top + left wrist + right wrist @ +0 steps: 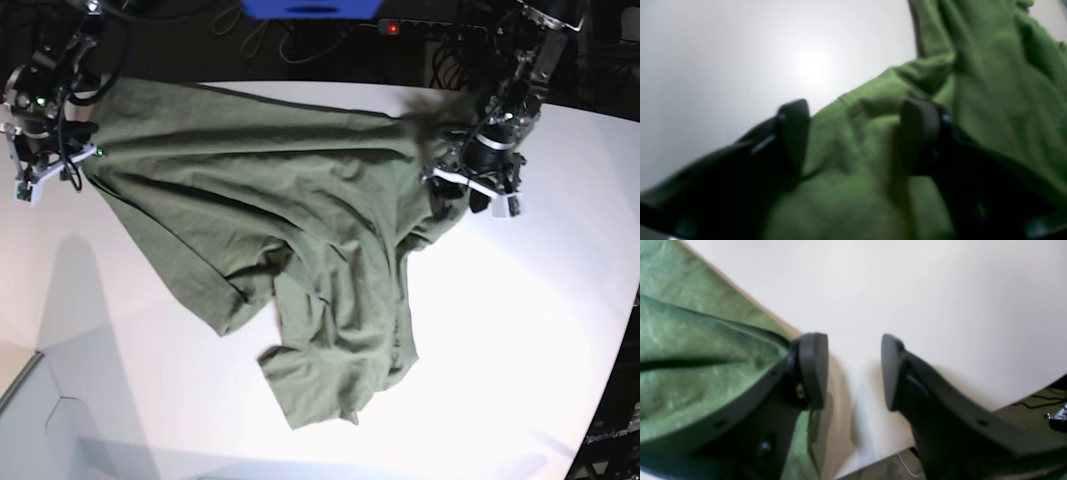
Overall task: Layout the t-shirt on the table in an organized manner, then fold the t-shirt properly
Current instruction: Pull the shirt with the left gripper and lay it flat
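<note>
The olive-green t-shirt (270, 200) lies crumpled and partly spread across the back half of the white table (520, 330), with a bunched part trailing toward the front. My left gripper (460, 205) is at the shirt's right edge. In the left wrist view it (855, 133) is open, its jaws wide apart just above wrinkled cloth (990, 83). My right gripper (45, 180) is at the shirt's far left edge. In the right wrist view it (852, 370) is open over bare table (923, 290), with the shirt's edge (690, 356) beside its left finger (813, 370).
The table's curved edge (620, 330) runs down the right side, and its front left corner drops to the floor. A power strip (400, 27) and cables lie behind the table. The right wrist view shows the table edge with floor and cables (1040, 400) below it.
</note>
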### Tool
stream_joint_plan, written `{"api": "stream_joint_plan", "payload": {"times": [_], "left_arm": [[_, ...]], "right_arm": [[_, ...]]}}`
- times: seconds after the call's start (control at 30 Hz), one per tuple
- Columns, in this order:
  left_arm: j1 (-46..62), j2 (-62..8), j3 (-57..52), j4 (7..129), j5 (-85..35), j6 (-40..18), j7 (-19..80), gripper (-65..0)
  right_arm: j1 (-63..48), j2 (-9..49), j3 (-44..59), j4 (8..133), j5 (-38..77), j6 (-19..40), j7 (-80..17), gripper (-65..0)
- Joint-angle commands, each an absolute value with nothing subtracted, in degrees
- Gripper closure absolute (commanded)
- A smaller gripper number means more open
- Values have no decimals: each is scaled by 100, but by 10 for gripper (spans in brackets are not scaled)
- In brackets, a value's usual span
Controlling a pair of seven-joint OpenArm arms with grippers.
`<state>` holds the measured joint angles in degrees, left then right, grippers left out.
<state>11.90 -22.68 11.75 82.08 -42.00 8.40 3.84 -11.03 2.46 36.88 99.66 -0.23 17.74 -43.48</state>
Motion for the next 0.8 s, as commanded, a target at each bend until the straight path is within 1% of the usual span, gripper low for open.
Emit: {"api": "stream_joint_plan", "payload": {"times": [0.0,0.07,0.1,0.13,0.2,0.27,0.37,0.57,0.67,0.77], "left_arm": [[1165,-2316,1138,8198,-4207,875,462,-282],[1165,-2290,1112,8066,-4092,901,462,-76],[1165,-2281,1103,8040,-4075,919,462,0],[1165,-2281,1103,8004,-4084,927,462,0],[1191,-2290,1103,7969,-4101,927,462,-35],[1244,-2325,971,8251,-4127,927,426,0],[1719,-2273,84,8875,-4145,927,453,-3],[2352,-1877,-1701,9877,-4092,927,453,-2],[2369,-1727,-2299,9912,-4092,901,462,-2],[2387,-1754,-2422,9701,-4092,919,462,-4]], "right_arm": [[-1059,321,3705,10062,-13,1745,-4224,-264],[-1059,330,3732,10062,-13,1745,-4224,-264],[-1059,330,3741,10062,-13,1745,-4224,-264],[-1059,338,3741,10062,-13,1745,-4224,-264],[-1059,382,3741,10062,-13,1745,-4224,-264],[-1059,426,3741,10062,-13,1745,-4224,-264],[-1059,444,3741,10062,-13,1745,-4224,-264],[-954,426,3705,10053,-13,1745,-4224,-264],[-910,418,3697,10053,-13,1745,-4242,-264],[-910,409,3477,10053,-4,1745,-4259,-264]]}}
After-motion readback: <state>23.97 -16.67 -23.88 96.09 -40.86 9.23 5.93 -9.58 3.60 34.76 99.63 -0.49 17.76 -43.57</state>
